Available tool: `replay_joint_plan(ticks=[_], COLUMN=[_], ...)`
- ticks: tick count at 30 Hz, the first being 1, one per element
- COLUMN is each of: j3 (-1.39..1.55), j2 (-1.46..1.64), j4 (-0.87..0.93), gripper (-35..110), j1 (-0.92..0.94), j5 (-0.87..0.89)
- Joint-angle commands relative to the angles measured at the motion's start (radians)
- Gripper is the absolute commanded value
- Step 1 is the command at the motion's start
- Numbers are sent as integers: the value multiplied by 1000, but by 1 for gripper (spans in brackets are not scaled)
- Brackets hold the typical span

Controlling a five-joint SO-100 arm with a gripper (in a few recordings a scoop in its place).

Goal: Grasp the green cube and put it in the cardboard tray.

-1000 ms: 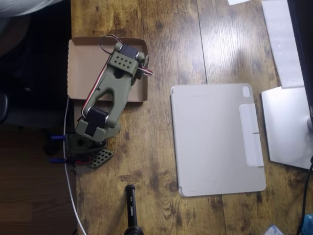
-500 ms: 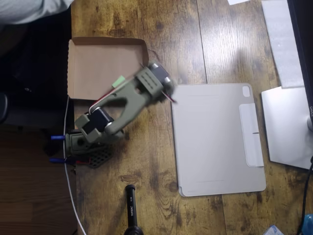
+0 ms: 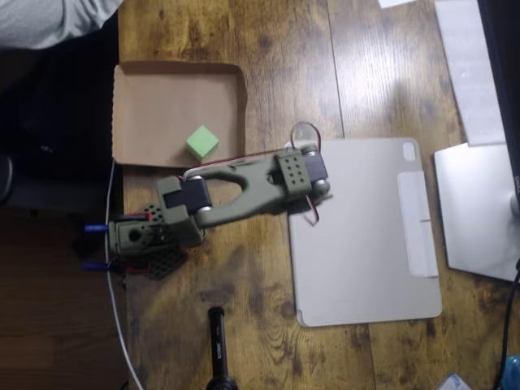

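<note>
Here, overhead view: 1 cube (image 3: 201, 143), lime green, sits inside 1 tray (image 3: 146, 89), near the tray's lower right corner, clear of the rims. It lies loose w/ nothing touching it. Tray is brown cardboard, at the upper left of the wooden bench (image 3: 276, 49), its left rim at the bench edge. 1 olive arm (image 3: 244, 183) reaches from its base at lower left across to the right, just below the tray; its wrist end hangs over the left edge of 1 grey tablet (image 3: 366, 236). Gripper (image 3: 315, 193) is at that end, mostly hidden under the wrist block from this angle, so can't tell if it's spread or closed; nothing is seen held in it. Cube and gripper are well apart. Tablet lies flat, mid bench, w/ 1 folded flap along its right side. 1 black rod (image 3: 218, 345) stands at the bottom edge. 1 white cable (image 3: 118, 309) runs down the bench's left side. A grey sleeve (image 3: 49, 18) shows at top left.
</note>
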Motion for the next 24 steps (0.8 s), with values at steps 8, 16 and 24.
replay_joint_plan(ticks=[8, 16, 24], j3=[46, 57, 92], j2=[-115, 6, 14], j4=[15, 26, 28], gripper=[12, 12, 4], j1=[40, 107, 80], j5=[-57, -124, -147])
